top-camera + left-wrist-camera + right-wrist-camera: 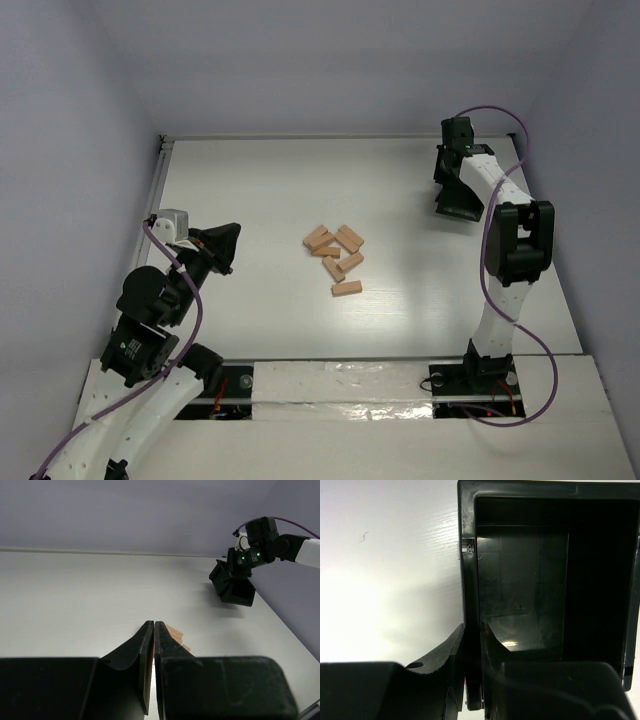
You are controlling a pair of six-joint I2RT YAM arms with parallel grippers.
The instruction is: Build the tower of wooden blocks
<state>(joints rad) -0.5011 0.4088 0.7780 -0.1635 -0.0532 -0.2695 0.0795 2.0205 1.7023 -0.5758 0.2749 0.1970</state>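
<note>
The left pincer (153, 630) is closed to a hairline slit with nothing between its tips. It sits high over the left side of the bench (240, 180), aimed toward the middle. Just past its tips, its own wrist view catches an edge of the blocks (336, 258). They lie flat in a loose heap at the bench's centre, several touching at mixed angles, with one a little apart on the near side. None is squarely stacked, so no tower has been begun.

The right pincer (472, 637) is narrow and clamped across one wall of the box (520, 580), one finger inside and one outside. The box looks empty. It hangs tilted at the far right, well apart from the heap and seemingly off the bench.

The step in hand looks like the very start of building. The next move calls for the left pincer to open, reach the heap and line its jaws across a block's narrow width. The near outlier, with free sides, looks easiest to take. The right arm probably needs to set the box aside before it can help.
</note>
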